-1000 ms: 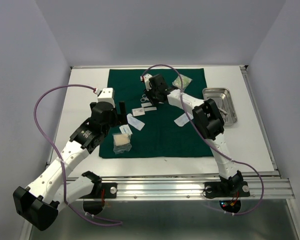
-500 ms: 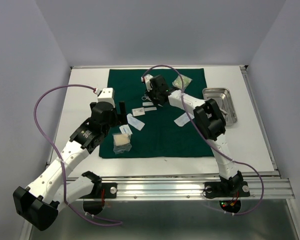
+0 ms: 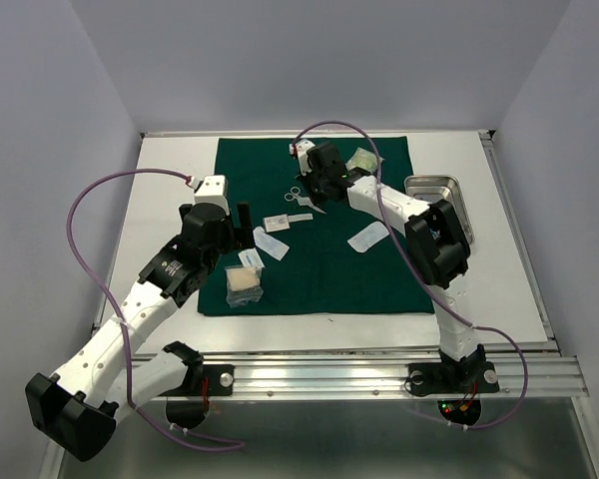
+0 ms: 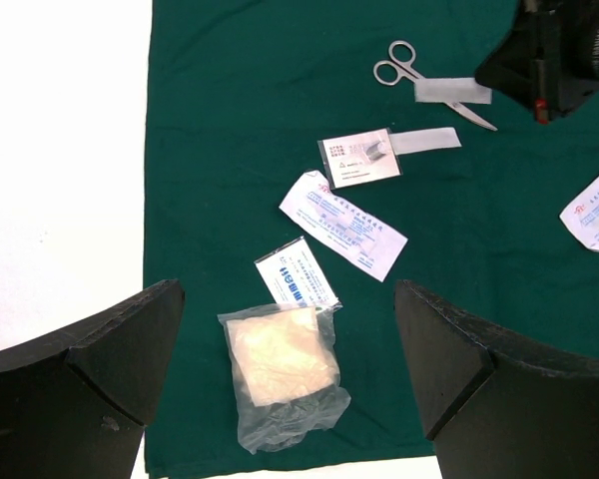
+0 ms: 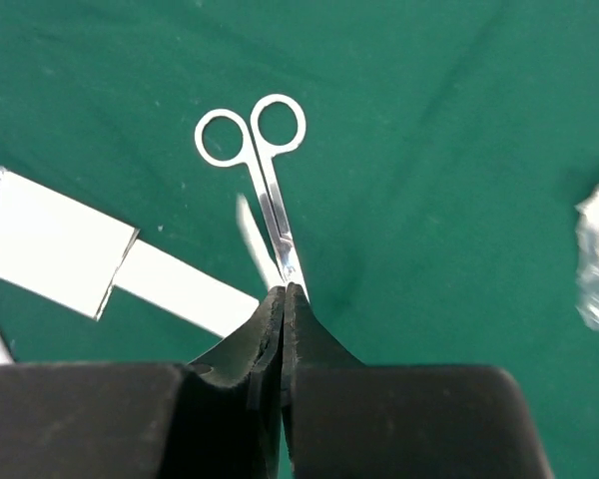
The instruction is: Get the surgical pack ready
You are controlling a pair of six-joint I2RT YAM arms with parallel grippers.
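Looking through the right wrist camera, you see the right gripper [image 5: 283, 291] clenched, its fingertips pressed flat together low over the green cloth [image 3: 319, 274]. The scissors [image 5: 272, 205] lie on the far middle of that cloth, ring handles pointing away from the gripper. Their blade tips run straight into the seam between the fingertips. A thin white sliver [image 5: 252, 235] beside the blades meets the same spot (you cannot tell whether either one is actually pinched).

Your left gripper [image 4: 288, 289] is spread wide and grasps nothing. It hangs above the near left part of the cloth, over a clear bag of gauze [image 4: 280, 364]. Just beyond the bag lie a small blue-printed packet [image 4: 298, 279], a longer white packet [image 4: 342, 224] and a labelled packet [image 4: 357, 162]. All three are flat on the cloth, between the bag and the scissors.

The steel tray [image 3: 431, 181] sits on the white table [image 3: 170, 190] at the cloth's right edge, partly hidden behind the right arm.
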